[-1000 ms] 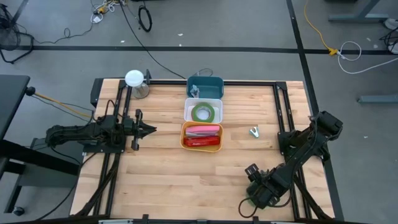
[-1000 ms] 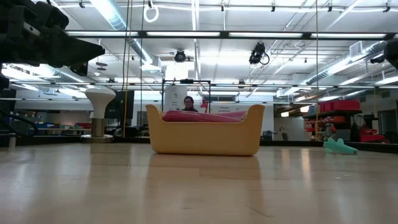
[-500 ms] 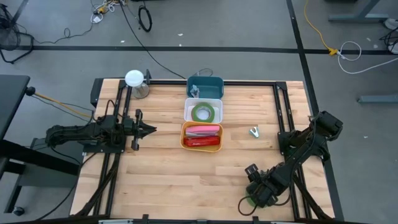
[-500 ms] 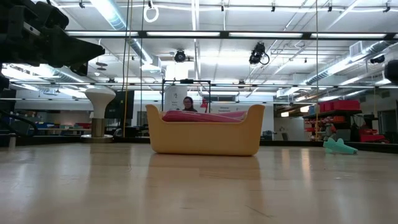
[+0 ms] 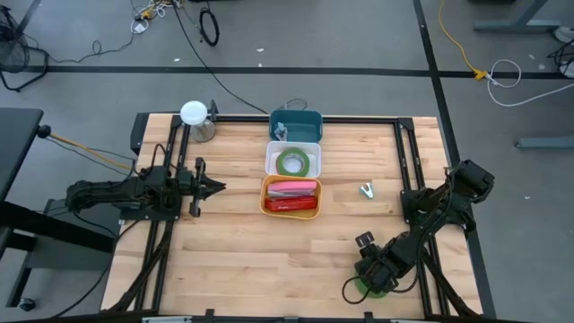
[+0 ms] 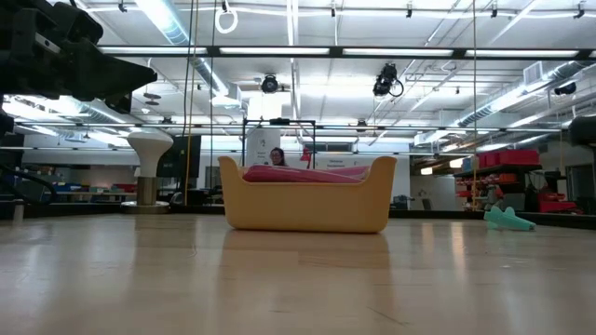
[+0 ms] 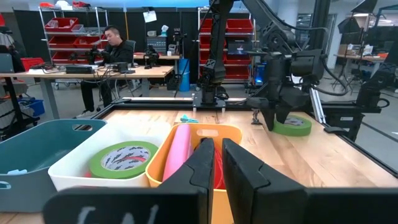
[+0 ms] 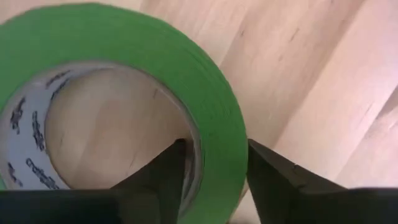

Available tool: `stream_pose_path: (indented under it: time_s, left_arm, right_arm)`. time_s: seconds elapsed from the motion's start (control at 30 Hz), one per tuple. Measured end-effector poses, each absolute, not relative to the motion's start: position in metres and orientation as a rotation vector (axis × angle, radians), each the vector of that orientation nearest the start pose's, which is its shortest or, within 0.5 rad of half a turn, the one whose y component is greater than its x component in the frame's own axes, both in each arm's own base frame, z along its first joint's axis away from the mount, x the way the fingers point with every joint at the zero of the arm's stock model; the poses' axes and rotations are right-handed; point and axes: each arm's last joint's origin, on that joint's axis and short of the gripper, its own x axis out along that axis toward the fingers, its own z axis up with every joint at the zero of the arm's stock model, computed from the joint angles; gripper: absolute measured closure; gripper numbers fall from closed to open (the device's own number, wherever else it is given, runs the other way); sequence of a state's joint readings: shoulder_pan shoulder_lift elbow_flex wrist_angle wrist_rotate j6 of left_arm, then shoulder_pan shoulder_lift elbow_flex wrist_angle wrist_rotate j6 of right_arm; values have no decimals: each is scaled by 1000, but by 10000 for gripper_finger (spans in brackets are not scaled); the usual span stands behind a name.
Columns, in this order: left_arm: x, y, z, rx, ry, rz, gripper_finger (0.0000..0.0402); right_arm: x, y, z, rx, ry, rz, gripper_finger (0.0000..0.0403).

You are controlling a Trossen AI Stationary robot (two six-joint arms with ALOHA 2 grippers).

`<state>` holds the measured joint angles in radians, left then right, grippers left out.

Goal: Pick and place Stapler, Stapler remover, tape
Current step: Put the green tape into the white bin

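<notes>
Right gripper lowered to the table; 2 fingers straddle green tape wall, closing. Left fingers clenched.

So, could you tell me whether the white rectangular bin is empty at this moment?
No, the white rectangular bin already holds a green ring-shaped roll of tape lying flat inside it in the high view.
</notes>
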<state>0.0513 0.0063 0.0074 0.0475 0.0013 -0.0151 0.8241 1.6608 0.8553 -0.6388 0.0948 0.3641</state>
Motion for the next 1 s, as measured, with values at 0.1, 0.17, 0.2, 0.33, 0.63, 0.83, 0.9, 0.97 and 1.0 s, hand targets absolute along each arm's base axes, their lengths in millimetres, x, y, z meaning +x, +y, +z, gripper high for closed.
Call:
stream_pose_path:
  time_s: [0.1,0.17,0.2,0.33,0.63,0.83,0.9,0.97,1.0]
  left_arm:
    - [97,5,170,-14,-49,49,365]
    - [97,5,170,-14,-49,50,365]
    - [97,5,170,-14,-49,50,365]
    - [97,5,170,-14,-49,49,365]
    - [97,5,170,-14,-49,50,365]
    - [97,5,170,-14,-49,50,365]
    - [97,5,170,-14,-49,50,365]
    - [97,5,170,-14,-49,50,365]
    - [97,5,170,-14,-49,50,365]
  right_arm:
    - [186,194,135,-347,1384,335,261]
    - [187,194,136,-347,1383,333,280]
    - [188,194,136,-347,1383,336,290]
    - [194,194,141,-324,1365,330,318]
    - [228,189,168,-221,1299,278,312]
    - [262,166,198,-157,1267,185,314]
    - [274,153,209,-129,1268,141,314]
    - [285,136,220,-83,1281,82,315]
    - [290,128,226,-67,1286,53,315]
